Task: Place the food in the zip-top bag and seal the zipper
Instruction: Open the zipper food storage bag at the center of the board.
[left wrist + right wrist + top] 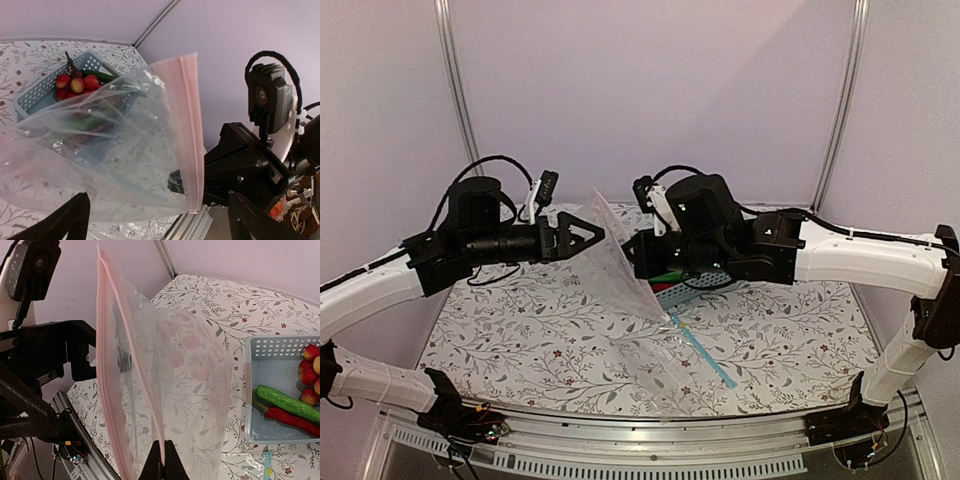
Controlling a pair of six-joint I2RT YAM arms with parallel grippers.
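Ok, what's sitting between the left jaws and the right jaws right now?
The clear zip-top bag. In the top external view it hangs between them: the right jaws pinch its pink zipper edge, the left jaws stand open beside it.

Before you, the zip-top bag (185, 390) is clear, its zipper (192, 125) a pale pink band; your tabletop (520, 320) wears white cloth printed with grey vines and small red blossoms; the perforated basket (272, 347) is pale blue; in it you see red-and-yellow fruits (75, 82), a dark green vegetable (290, 402), a glossy red chili (295, 421); a teal-blue strip (705, 355) crosses the print; the walls (650, 90) are lilac.
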